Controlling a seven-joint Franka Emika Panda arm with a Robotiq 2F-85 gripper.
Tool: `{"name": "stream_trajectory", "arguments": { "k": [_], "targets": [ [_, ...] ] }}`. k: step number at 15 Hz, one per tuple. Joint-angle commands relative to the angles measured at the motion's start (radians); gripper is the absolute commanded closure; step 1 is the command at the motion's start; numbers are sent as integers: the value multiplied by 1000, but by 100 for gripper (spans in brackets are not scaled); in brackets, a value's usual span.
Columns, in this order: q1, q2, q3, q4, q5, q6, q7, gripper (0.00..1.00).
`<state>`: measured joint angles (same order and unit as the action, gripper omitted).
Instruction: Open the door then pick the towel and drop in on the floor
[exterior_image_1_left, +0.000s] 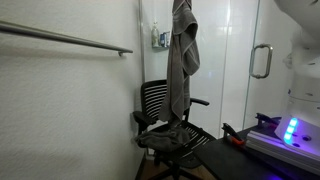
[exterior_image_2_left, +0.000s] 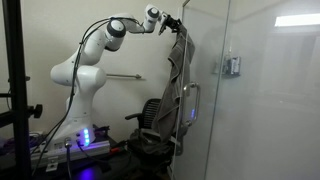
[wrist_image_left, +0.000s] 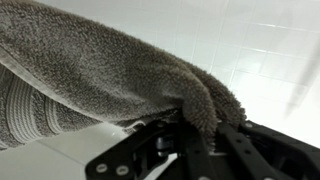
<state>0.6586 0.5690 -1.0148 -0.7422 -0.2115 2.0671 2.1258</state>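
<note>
one rail (exterior_image_1_left: 70, 38), long and silver, is running along the plain white wall (exterior_image_1_left: 60, 110) at the left in an exterior view. one small shelf of toiletries (exterior_image_1_left: 160, 38) is sitting near the corner. one towel (exterior_image_1_left: 182, 60), grey-brown terry, is hanging lengthwise in a narrow twisted column from above the frame's top edge. its lower end is hanging just above the seat of one black mesh office chair (exterior_image_1_left: 160, 105) directly below. one door (exterior_image_1_left: 238, 70), tall, white and glossy, is standing right of the towel and carrying one vertical d-shaped silver handle (exterior_image_1_left: 262, 62); whether it is standing ajar cannot be told. one unit with blue lights (exterior_image_1_left: 290, 130) is glowing at the lower right. in an exterior view, one white arm (exterior_image_2_left: 85, 60) is reaching up and rightward from its base. one gripper (exterior_image_2_left: 170, 22) is clamping the top of the towel (exterior_image_2_left: 178, 70) high above the chair (exterior_image_2_left: 152, 125), just beside the edge of the glossy door panel (exterior_image_2_left: 260, 100). in the wrist view, the gripper (wrist_image_left: 198, 125) is pinching a fold of the towel (wrist_image_left: 90, 70) between its two dark fingers (wrist_image_left: 228, 138), jaws drawn narrow on the cloth. the pile is looping thick and shaggy over them, one ribbed band is showing at the lower left, and white tile is lying behind.
</note>
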Motion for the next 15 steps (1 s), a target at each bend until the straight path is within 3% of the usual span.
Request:
{"name": "stream_trajectory", "arguments": {
  "k": [1, 2, 4, 7, 11, 15],
  "targets": [
    [-9, 5, 6, 13, 0, 0, 5, 92],
    [-15, 11, 7, 21, 0, 0, 8, 98],
    [-25, -29, 46, -10, 77, 80, 43, 98],
    [-53, -28, 39, 45, 153, 57, 106, 98],
    [-99, -28, 11, 181, 209, -42, 235, 98],
    [-91, -63, -17, 248, 198, -185, 409, 98]
  ]
}}
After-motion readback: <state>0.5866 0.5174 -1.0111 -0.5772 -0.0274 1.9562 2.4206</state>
